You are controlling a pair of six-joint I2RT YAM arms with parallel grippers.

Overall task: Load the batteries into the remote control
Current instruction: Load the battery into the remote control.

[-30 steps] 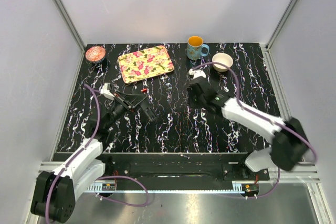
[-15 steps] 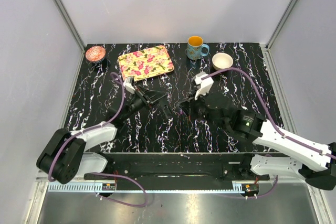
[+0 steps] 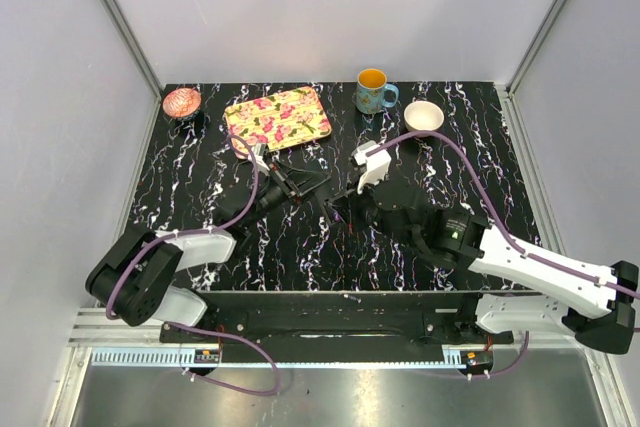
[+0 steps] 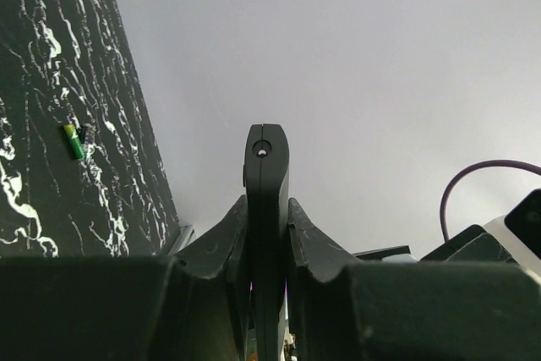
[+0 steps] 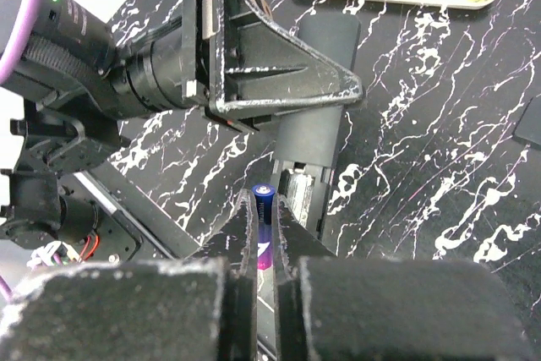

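Battery insertion, mid-step. Left gripper [image 4: 267, 209] is clamped on the remote [image 5: 308, 137], which it holds off the worktop [image 3: 470, 147] near the centre. In the left wrist view the remote shows edge-on as a thin black bar pinched between the two fingers. Right gripper [image 5: 264, 217] is closed on one battery [image 5: 263, 200], a slim cell with a dark blue top and a magenta body. The cell stands upright between the fingers with only its tip clear of them.

Progress: the remote is lifted and presented and one battery is picked, so the preparatory steps look done. The lower end of the remote shows a pale, open recess, probably the battery bay, and the battery tip sits just beside it. No cell can be seen seated there, though part of the recess is hidden. Seating this battery is left to do, along with any further one. A small green-and-yellow cylinder [image 4: 74, 141] lies on the worktop well apart from both grippers. Whether it is a spare cell cannot be told.

Pose: both arms reach inward from their bases and meet over the middle of the worktop. The left forearm is low and angled right, its wrist rolled so the remote faces the other arm. The right arm is stretched leftward, gripper pointing at the remote's near end.
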